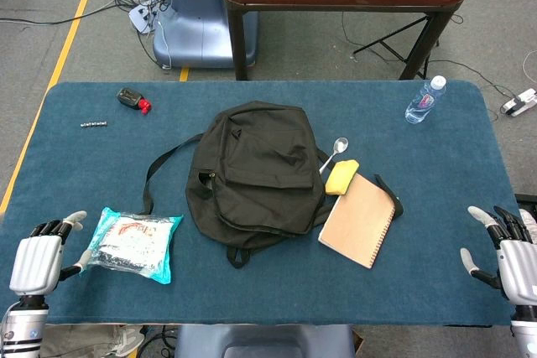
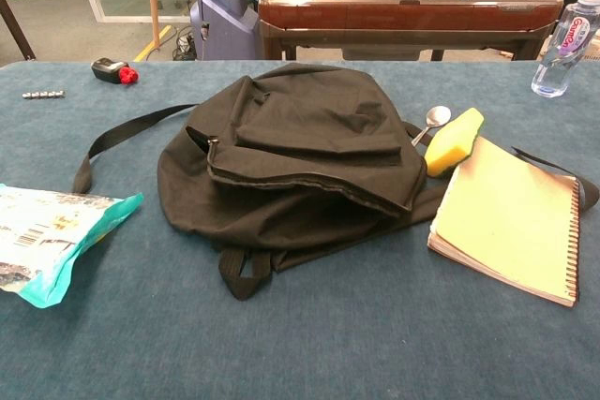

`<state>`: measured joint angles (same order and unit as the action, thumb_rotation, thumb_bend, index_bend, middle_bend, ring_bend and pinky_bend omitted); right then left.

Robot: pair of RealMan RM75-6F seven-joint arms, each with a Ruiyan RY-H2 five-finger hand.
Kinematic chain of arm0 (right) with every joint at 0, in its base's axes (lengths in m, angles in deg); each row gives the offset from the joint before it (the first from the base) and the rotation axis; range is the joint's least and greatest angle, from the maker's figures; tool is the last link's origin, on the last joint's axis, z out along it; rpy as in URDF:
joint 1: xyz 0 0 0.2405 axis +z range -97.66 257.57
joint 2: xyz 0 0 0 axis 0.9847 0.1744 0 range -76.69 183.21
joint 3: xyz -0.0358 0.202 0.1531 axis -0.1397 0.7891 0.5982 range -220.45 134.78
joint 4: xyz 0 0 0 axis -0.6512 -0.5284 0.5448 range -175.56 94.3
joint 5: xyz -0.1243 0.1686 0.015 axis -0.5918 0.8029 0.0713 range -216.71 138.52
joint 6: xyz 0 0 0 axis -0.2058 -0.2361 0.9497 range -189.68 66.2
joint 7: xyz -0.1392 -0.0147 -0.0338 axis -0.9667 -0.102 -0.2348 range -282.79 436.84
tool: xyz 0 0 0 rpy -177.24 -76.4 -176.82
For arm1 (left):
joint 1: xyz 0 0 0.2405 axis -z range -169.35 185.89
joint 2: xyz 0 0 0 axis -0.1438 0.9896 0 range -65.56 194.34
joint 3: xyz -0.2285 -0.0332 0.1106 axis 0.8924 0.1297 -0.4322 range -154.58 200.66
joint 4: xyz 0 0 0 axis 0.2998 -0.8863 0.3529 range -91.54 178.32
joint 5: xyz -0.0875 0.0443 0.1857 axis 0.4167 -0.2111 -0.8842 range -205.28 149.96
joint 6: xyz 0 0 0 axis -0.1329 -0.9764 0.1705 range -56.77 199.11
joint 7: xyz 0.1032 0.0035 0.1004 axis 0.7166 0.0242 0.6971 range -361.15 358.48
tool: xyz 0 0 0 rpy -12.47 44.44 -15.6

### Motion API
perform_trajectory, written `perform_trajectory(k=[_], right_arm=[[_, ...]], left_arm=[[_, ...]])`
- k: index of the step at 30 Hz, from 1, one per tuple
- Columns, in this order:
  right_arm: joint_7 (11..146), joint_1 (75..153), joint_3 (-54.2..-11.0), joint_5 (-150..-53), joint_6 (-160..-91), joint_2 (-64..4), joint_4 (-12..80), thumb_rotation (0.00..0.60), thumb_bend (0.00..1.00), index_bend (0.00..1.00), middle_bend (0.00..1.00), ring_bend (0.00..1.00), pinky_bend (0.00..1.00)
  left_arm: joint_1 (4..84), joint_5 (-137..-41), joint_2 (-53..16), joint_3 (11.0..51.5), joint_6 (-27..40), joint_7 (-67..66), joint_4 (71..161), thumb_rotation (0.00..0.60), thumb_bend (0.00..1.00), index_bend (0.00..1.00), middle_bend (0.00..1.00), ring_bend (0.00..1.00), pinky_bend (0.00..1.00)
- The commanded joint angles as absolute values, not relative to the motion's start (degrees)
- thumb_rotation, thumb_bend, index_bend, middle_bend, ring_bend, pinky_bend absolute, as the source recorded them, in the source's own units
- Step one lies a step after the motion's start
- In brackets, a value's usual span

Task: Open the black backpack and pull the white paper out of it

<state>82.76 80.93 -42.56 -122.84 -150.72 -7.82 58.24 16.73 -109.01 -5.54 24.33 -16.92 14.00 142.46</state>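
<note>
1. At the middle of the blue table [image 1: 277, 291], the black backpack [image 1: 256, 175] was laid flat with a zipper open, and no white paper was to be seen outside it.
2. One shoulder strap [image 1: 164, 167] was stretched out from the bag toward the left side of the table.
3. Just beside the bag on its right, a yellow sponge [image 1: 341, 177] was placed, touching the corner of a spiral notebook [image 1: 359, 220], and a metal spoon [image 1: 334, 153] was set just above the sponge.
4. To the left of the bag, near the front edge, a teal snack packet [image 1: 132, 243] was laid flat.
5. Well apart at the far left, a small black and red object [image 1: 132, 100] and a short chain of beads [image 1: 93, 124] were seen; at the far right corner a water bottle [image 1: 425, 101] was stood upright.
6. The left hand [image 1: 40, 257] was held at the front left edge beside the packet, fingers spread, with nothing gripped.
7. The right hand [image 1: 508, 249] was held at the front right edge, fingers likewise apart and empty.
8. Neither hand was shown in the chest view.
</note>
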Motion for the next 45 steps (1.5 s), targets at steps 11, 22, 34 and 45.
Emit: perform_trajectory(k=[11,22,34,45], right_arm=[[82.8,81.4,-42.0,-124.5,-149.2,-7.1,59.1,0.600,0.33,0.18,0.23,0.08,0.09],[77.7,91.1,-39.8,-129.0,-137.4,-6.2,64.3,0.600,0.33,0.18,0.23,0.08,0.09],[67.7,106.5,-34.5,-118.3,-117.2,-17.0,65.9,0.600,0.26,0.07,0.11,0.07,0.10],[57.7,115.8,-31.2,-105.1,-112.3,-30.3,61.9,0.600,0.09,0.00,0.00,0.00,0.09]], left_arm=[[16.1,-109.2,-5.6,25.2,-16.5,13.7,142.6,0.600,0.27,0.30,0.39,0.33,0.29],[15.7,-109.1,-4.9,26.0,-16.2,12.9,142.7,0.600,0.27,0.30,0.39,0.33,0.29],[15.2,-109.2,-4.4,26.2,-15.9,12.7,142.8,0.600,0.27,0.30,0.39,0.33,0.29],[15.2,-109.1,-4.2,26.5,-15.2,12.8,142.8,0.600,0.27,0.30,0.39,0.33,0.29]])
